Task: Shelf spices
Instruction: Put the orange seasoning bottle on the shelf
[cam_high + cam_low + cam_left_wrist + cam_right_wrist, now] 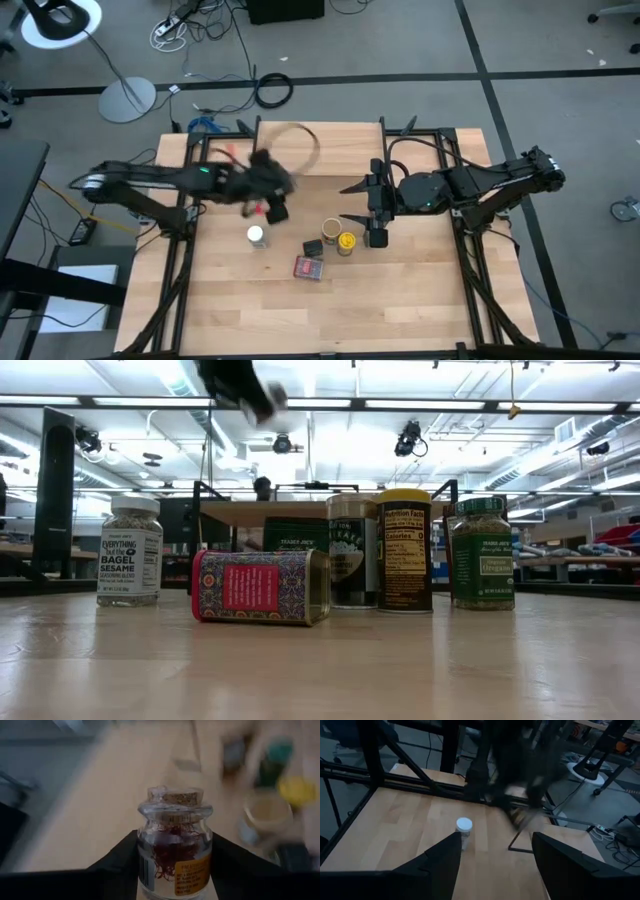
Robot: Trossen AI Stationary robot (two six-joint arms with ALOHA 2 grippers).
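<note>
The big wooden table (400, 300) has the shelf (300, 510) at its far side, spices clustered in front of that. The red tin (262, 587) lies on its side nearest the camera, the white-lidded jar (130, 550) stands off to one side of it, and the yellow-lidded jar (404, 550) and green jar (482, 553) stand behind it. The left gripper (272, 205) is up off the table (blurry), clamped on the small cork-topped jar (175, 842). The right gripper (376, 232) hovers by the yellow-lidded jar, fingers spread, holding nothing.
</note>
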